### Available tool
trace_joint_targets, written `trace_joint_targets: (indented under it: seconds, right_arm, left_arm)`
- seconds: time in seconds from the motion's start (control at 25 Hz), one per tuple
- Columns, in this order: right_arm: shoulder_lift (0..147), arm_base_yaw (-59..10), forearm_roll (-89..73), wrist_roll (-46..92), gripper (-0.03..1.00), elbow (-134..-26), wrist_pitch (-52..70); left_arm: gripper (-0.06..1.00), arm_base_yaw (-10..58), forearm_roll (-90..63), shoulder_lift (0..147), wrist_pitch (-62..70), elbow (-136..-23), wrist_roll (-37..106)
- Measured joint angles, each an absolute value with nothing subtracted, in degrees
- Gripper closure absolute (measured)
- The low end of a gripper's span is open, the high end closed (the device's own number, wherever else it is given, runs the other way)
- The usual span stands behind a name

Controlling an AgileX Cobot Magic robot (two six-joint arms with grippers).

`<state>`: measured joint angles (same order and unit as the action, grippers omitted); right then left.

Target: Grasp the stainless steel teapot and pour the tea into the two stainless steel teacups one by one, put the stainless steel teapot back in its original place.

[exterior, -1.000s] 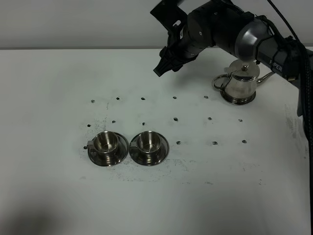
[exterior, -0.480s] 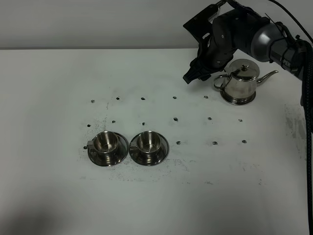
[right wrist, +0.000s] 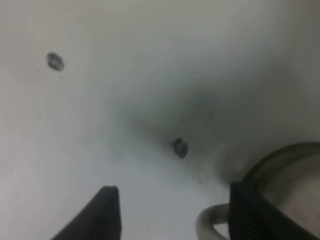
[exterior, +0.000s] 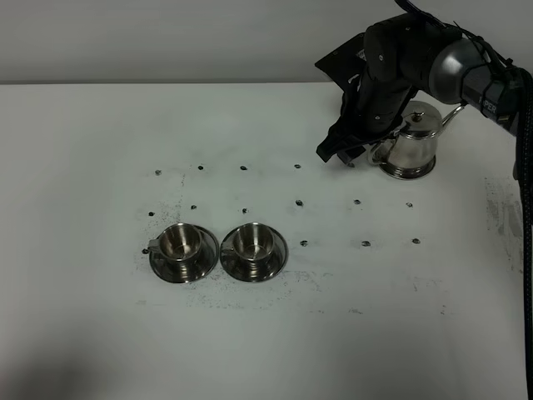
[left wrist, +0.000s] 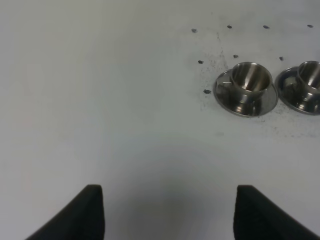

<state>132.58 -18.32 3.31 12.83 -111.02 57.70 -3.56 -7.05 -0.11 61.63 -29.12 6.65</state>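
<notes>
Upper right, the right gripper (exterior: 336, 157) hangs beside the stainless steel teapot (exterior: 414, 148), fingers apart, its handle (right wrist: 209, 220) close beside them; left gripper (left wrist: 169, 212) likewise spread.

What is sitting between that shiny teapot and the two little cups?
Only bare table with small dark dots, seen from the high camera; the right gripper hangs close beside the teapot.

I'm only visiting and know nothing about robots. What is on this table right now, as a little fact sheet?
Teapot: shiny stainless steel teapot, upright on the white table, far right
Cups: left steel teacup and right steel teacup, side by side, no tea visible
Right gripper: open, close to the teapot's handle, not gripping
Left gripper: open, empty
</notes>
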Motion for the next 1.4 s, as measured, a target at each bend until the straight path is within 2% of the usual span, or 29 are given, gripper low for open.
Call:
trace_joint_targets:
  seconds: [0.56,0.88,1.0,1.16,1.4]
  right_arm:
    - [132.4,-17.71,3.76,11.64,0.52,-111.08,67.05]
    - [128.75,-17.95,2.14,10.4,0.55,-110.61,66.82]
    - [124.17,-19.02,0.0,10.4,0.55,-105.79,61.48]
    - [116.78,-19.5,-3.17,10.4,0.55,-93.08,50.48]
    - [110.94,-19.5,-7.38,7.74,0.56,-75.04,28.81]
  left_arm:
    - [0.41,-3.56,-7.05,-0.11,61.63,-29.12,6.65]
    - [0.41,-3.56,-7.05,-0.11,61.63,-29.12,6.65]
    - [0.41,-3.56,-7.05,-0.11,61.63,-29.12,6.65]
    - [0.41,-3.56,-7.05,-0.11,61.63,-29.12,6.65]
    - [0.41,-3.56,-7.05,-0.11,61.63,-29.12,6.65]
